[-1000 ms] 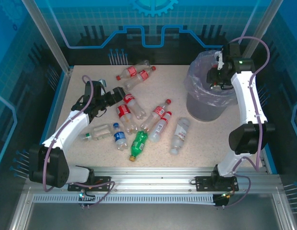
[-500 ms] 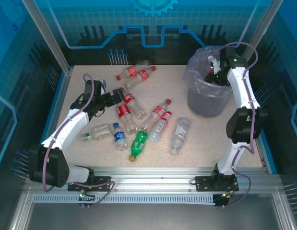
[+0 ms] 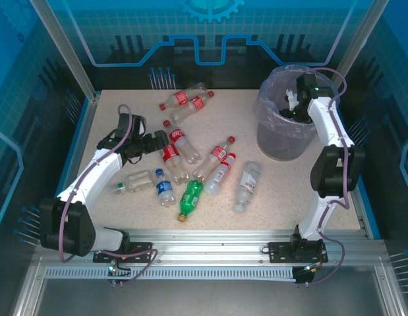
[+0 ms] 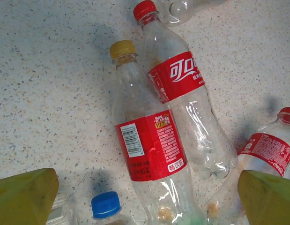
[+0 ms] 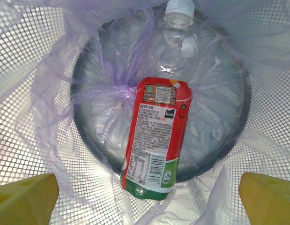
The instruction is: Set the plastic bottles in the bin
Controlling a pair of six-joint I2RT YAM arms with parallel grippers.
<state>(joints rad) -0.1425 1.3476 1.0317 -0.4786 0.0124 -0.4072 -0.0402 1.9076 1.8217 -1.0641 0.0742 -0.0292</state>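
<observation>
Right end effector [image 3: 291,105] hangs over the bin [image 3: 283,141], fingers wide apart, gripping nothing. Directly below it, a white-capped bottle [image 5: 156,140] lies inside the bin: clear body, red and green label with barcode, cap pointing away from the fingers. Bin has a mesh wall and is lined with a crinkled pale-purple bag [image 5: 112,89].

Left end effector [image 3: 161,139] is low over the speckled worktop [image 3: 283,191], fingers also spread, empty. Under it and between the fingers is a yellow-capped bottle [image 4: 149,150], clear, red label. A red-capped bottle [image 4: 182,89] lies touching it alongside, same red label. A blue-capped bottle [image 4: 106,205] is just beside the left finger. A green bottle [image 3: 189,196] lies on the worktop, nearer the arm bases than this end effector.
</observation>
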